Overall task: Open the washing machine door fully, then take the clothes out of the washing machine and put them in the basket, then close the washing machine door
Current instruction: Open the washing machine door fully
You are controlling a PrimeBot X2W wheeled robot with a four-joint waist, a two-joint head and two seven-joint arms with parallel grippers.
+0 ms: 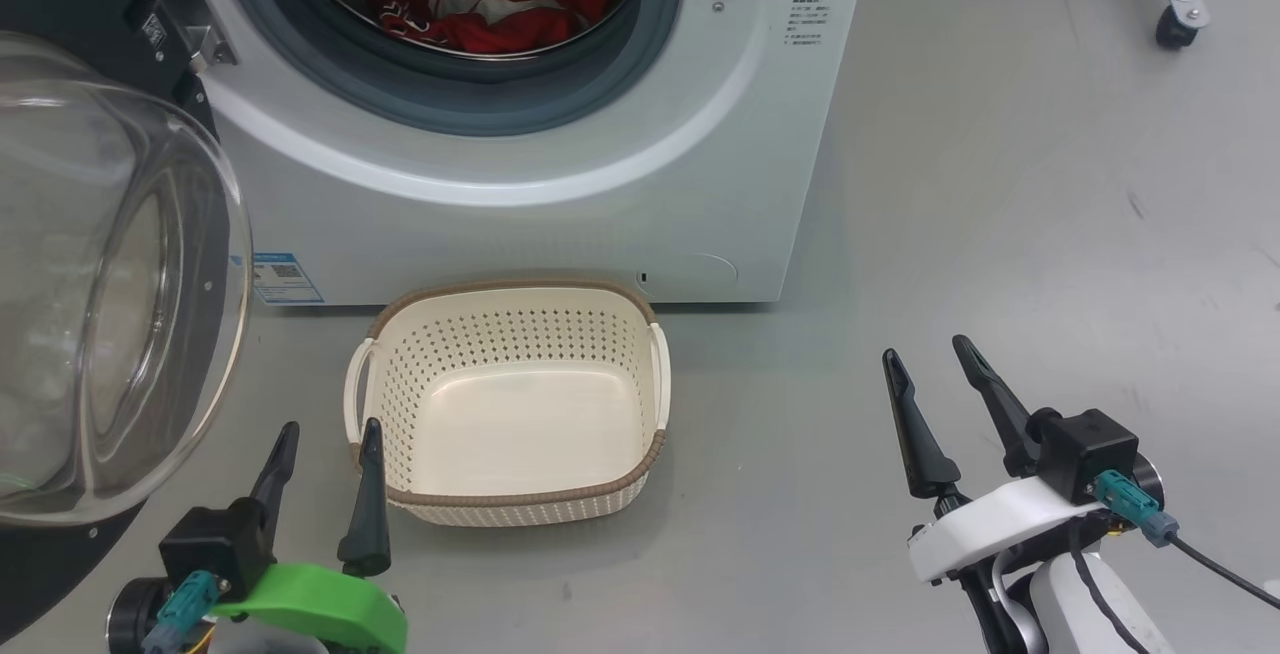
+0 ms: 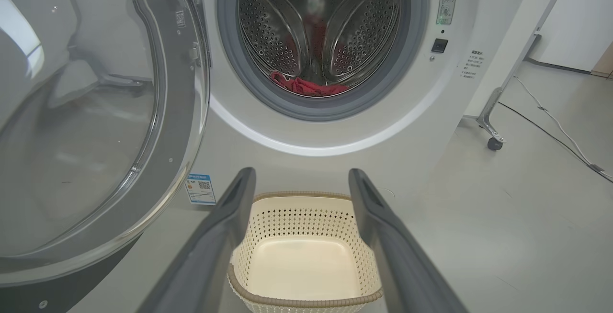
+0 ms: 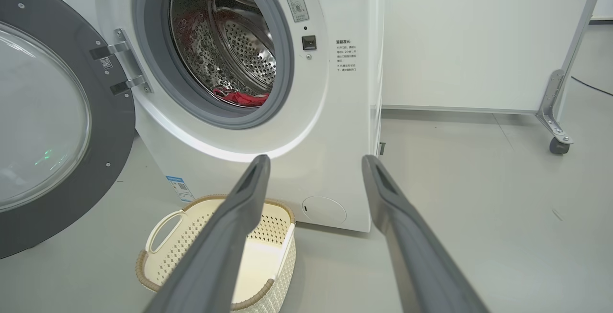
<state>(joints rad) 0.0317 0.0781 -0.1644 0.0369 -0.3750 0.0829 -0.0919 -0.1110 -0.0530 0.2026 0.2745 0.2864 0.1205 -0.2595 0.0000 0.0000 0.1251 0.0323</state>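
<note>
So the washing machine door (image 1: 110, 274) is swung out to the left, which leaves the mouth of the washing machine (image 1: 560, 224) free for reaching in. The clothes (image 1: 500, 14), a red bundle, sit low in the drum. The basket (image 1: 520, 286) is parked on the floor right below the opening, empty, so the carry is short. Left pincer (image 1: 331, 425) and right pincer (image 1: 925, 347) hover low, fingers spread wide, holding nothing. Looks ready for the grab.
</note>
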